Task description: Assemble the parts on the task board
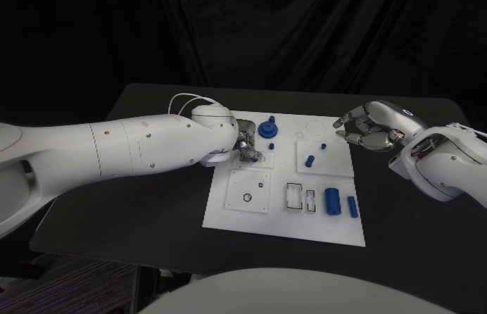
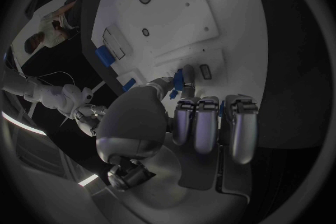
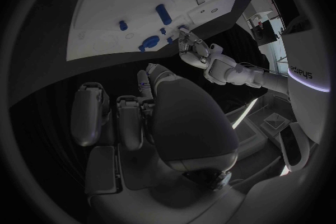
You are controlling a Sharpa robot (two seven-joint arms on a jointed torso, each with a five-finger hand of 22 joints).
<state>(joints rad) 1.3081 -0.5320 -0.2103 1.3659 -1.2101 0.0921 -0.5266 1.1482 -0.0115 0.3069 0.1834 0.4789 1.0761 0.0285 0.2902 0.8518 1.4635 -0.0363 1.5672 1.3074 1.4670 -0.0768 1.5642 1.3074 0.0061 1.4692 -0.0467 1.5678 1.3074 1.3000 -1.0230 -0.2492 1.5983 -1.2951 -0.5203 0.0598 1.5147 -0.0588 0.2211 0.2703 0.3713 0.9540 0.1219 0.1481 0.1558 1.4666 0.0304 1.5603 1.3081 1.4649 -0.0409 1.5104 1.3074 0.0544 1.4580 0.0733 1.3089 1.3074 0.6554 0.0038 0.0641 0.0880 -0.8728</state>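
We see the white task board (image 1: 287, 208) lying in the middle of the black counter (image 1: 406, 215), with small blue parts spread over it; the left hand (image 1: 247, 147) reaches in over the board's left edge near its far corner, its fingers bent down above the board surface; in the left wrist view a small blue part (image 2: 180, 78) sits at the tip of the thumb, close against the fingers (image 2: 198, 123), and appears pinched there, though we cannot tell how firmly; just beyond that hand in the head view a blue round-based peg piece (image 1: 268, 129) stands upright near the board's far edge; on the raised square plate toward the right half of the board stand a short blue peg (image 1: 310, 162) and a smaller blue stub (image 1: 324, 146); nearer the front right, a blue cylinder (image 1: 333, 201) and a slimmer blue rod (image 1: 353, 206) lie side by side beside a pair of rectangular slots (image 1: 294, 196); the right hand (image 1: 367, 129) hovers off the board's far right corner above the counter, fingers curled inward around nothing, well apart from every part.
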